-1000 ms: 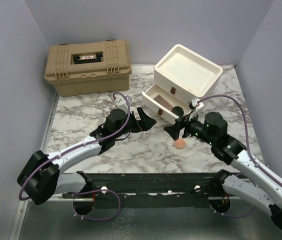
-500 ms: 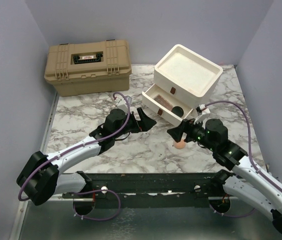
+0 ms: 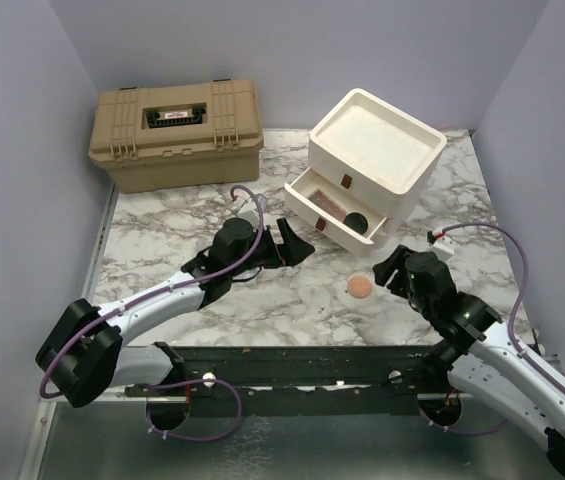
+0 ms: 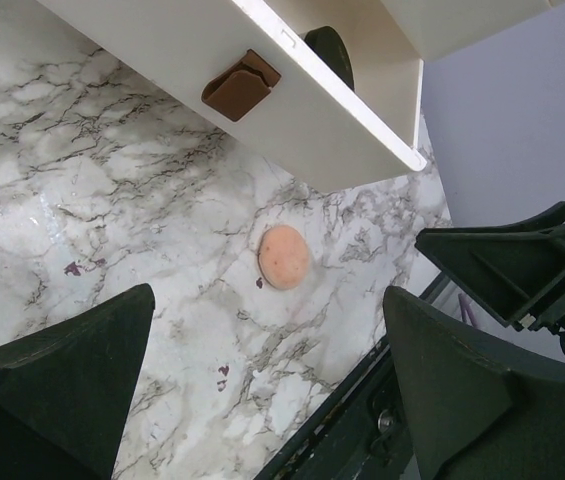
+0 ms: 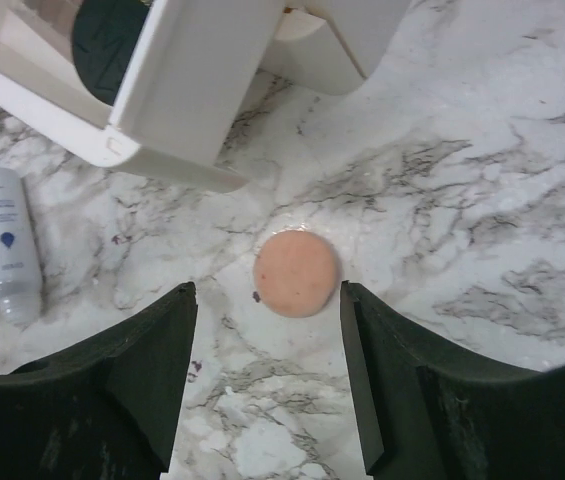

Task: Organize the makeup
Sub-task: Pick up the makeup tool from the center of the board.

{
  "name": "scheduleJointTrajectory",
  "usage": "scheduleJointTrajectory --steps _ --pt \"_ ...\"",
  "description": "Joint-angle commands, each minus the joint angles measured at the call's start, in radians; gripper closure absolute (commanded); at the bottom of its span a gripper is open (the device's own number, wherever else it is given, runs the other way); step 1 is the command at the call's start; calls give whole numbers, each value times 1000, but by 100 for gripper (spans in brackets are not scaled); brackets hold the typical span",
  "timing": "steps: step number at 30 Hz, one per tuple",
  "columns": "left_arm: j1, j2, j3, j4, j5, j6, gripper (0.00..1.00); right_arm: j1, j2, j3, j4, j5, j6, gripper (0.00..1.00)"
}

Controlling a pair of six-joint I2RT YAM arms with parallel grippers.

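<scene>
Peach round pad [image 5: 297, 272] is noted lying flat on the marble surface [image 3: 162, 275], just in front of the open drawer [image 5: 202, 90] of the cream drawer unit [image 3: 382, 190], touching neither. Right gripper [image 3: 380, 268] is seen just to the pad's right, low over the surface. In the wrist view its jaws are parted, nothing is held, and the pad is framed in the gap ahead of the fingertips. Left gripper [image 3: 300, 245] is held wide open and empty, near the drawer's left corner, apart from the pad. A round black compact [image 3: 358, 222] is lodged in the drawer, beside a flat pinkish palette [image 3: 330, 205]. A whitish bottle [image 5: 4, 240] is laid on its side on the surface, left of the drawer. A tan toolbox [image 3: 175, 135] is set at the far left, lid shut.
</scene>
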Motion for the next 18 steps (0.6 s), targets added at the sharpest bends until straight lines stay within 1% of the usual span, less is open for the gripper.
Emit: scheduleJointTrajectory --steps 1,4,8,10,14,18 --pt "4 24 -5 7 33 8 3 -1 11 36 -108 93 12 36" --pt "4 35 6 8 38 12 3 0 50 -7 -53 13 22 37" --pt "4 40 18 9 34 16 3 -1 125 -47 1 -76 118 40" --pt "4 41 24 8 12 10 3 0 151 -50 9 -93 120 43" --pt "3 57 44 18 -8 0 2 0 175 -57 2 -66 116 43" --pt "4 66 48 19 0 8 2 -1 192 -65 47 -134 87 43"
